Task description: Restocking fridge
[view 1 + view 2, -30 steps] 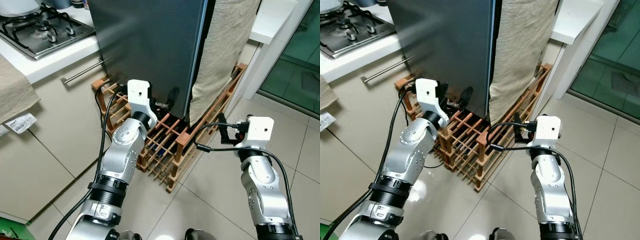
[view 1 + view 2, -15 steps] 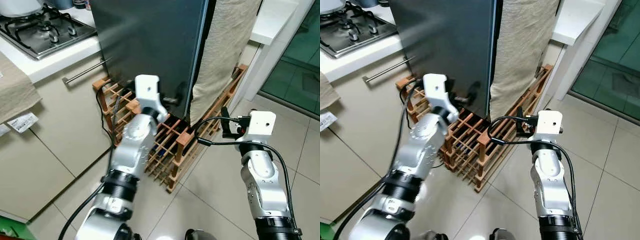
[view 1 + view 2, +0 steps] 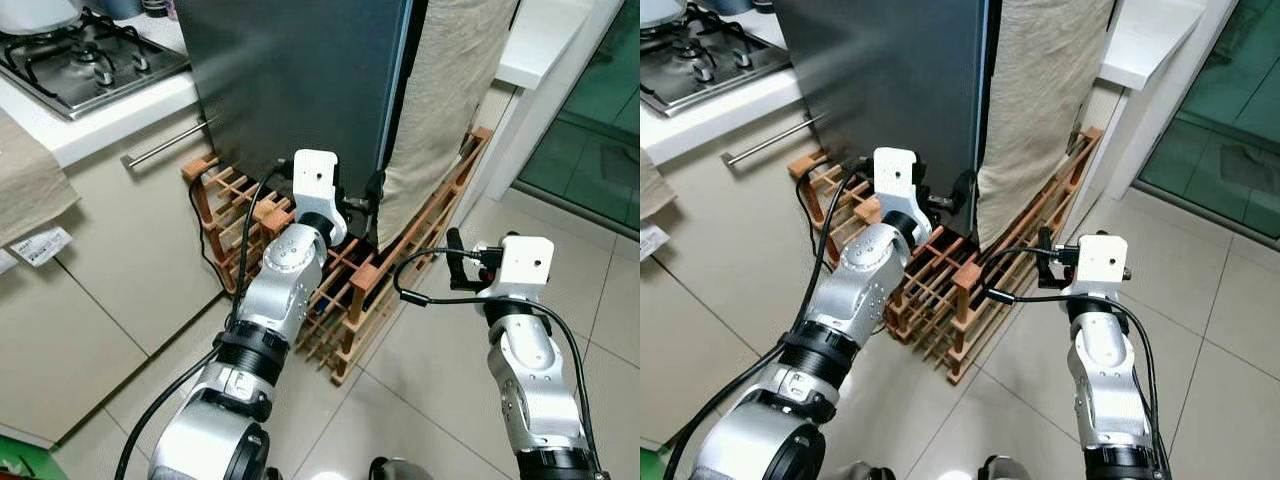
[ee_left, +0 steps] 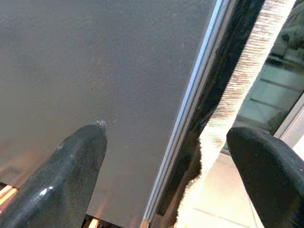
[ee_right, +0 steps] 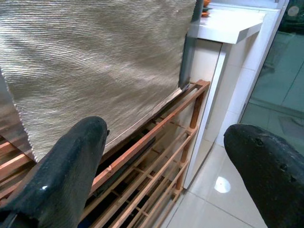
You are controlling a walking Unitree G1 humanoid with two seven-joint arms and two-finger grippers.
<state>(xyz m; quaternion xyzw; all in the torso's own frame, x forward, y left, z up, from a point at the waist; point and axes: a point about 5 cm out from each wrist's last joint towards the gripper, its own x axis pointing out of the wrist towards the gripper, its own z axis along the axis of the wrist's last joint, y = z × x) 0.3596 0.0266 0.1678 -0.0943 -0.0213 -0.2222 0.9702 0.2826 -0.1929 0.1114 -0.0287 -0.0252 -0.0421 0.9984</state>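
The wide-open left [image 3: 372, 190] gripper is nearing your dark grey fridge door's [image 3: 290, 90] centre-frame edge, seemingly to pull it.

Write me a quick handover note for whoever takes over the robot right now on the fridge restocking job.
Left pincer: open, empty, at the lower edge of the dark fridge door, its fingers astride the door's edge.
Right pincer: open, empty, held out over the floor, pointing at the beige cloth and wooden rack.
Done: nothing visible; the door looks shut.
Left: open the door and load the items; none are in view.
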